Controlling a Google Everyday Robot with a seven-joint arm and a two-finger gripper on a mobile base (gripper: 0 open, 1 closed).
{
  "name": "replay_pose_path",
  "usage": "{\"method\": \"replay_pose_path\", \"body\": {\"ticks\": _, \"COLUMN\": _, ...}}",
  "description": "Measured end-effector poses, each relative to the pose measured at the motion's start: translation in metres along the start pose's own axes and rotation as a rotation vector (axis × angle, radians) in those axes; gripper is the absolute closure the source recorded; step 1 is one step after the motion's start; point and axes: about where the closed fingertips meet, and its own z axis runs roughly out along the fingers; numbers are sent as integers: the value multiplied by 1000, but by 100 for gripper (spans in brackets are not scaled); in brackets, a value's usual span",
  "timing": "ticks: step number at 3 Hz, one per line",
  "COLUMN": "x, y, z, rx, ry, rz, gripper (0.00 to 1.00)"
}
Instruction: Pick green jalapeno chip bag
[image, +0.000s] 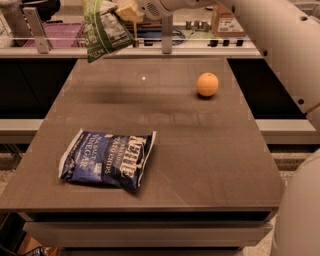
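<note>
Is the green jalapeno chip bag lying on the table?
No, the green jalapeno chip bag hangs clear of the table, held by the hand at the top of the view, above the far edge.

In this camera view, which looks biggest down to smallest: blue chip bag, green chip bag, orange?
1. Blue chip bag, nearest the camera.
2. Green chip bag, held in the tool at the top edge, farther off and partly cut off, so less sure.
3. Orange.

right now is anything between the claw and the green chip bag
Nothing visible. The claw, at the top of the view, already grips the green jalapeno chip bag above the table; blue bag and orange lie apart.
</note>
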Motion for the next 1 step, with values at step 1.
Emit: {"method": "replay_pose_path", "body": {"ticks": 1, "x": 0, "y": 0, "z": 0, "rx": 0, "ry": 0, "rz": 0, "gripper": 100}}
